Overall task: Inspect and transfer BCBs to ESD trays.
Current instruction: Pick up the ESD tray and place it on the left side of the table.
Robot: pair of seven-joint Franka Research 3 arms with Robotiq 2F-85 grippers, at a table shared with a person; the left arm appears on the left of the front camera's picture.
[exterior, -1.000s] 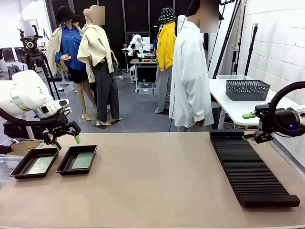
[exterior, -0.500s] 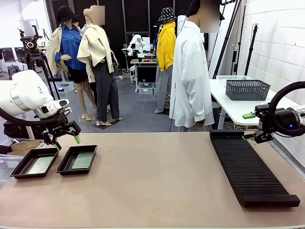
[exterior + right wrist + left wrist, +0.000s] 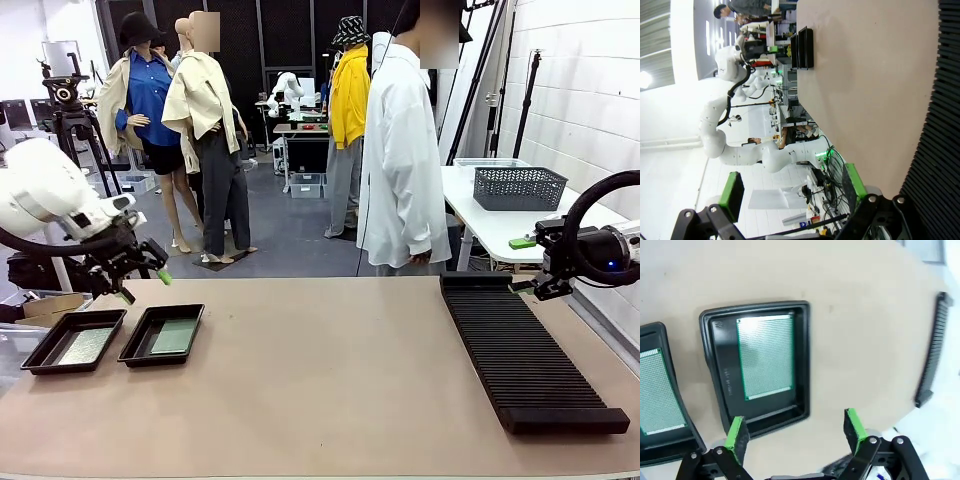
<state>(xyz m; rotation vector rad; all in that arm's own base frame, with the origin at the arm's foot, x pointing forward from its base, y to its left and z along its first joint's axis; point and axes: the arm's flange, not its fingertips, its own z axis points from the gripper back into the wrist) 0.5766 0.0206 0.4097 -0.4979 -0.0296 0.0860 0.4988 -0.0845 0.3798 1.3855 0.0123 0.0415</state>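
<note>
Two black ESD trays stand side by side at the table's left back, the left tray (image 3: 40, 358) and the right tray (image 3: 138, 352). Each holds a green BCB, one (image 3: 86, 345) in the left tray and one (image 3: 173, 336) in the right. My left gripper (image 3: 144, 286) hangs open and empty above and behind them. In the left wrist view its open gripper (image 3: 795, 430) looks down on a tray (image 3: 804, 365) with its BCB (image 3: 765, 357), beside the other tray (image 3: 665, 335) and BCB (image 3: 655, 390). My right gripper (image 3: 520, 265) is open and empty at the far right (image 3: 790, 190).
A long black ribbed rack (image 3: 520, 350) lies along the table's right side (image 3: 940, 125). A person in a white shirt (image 3: 400, 150) stands at the far edge, side on. Behind the rack, a white side table carries a dark mesh basket (image 3: 519, 187).
My left gripper has lifted slightly and turned a little above the trays. The right arm, trays and boards have not moved.
</note>
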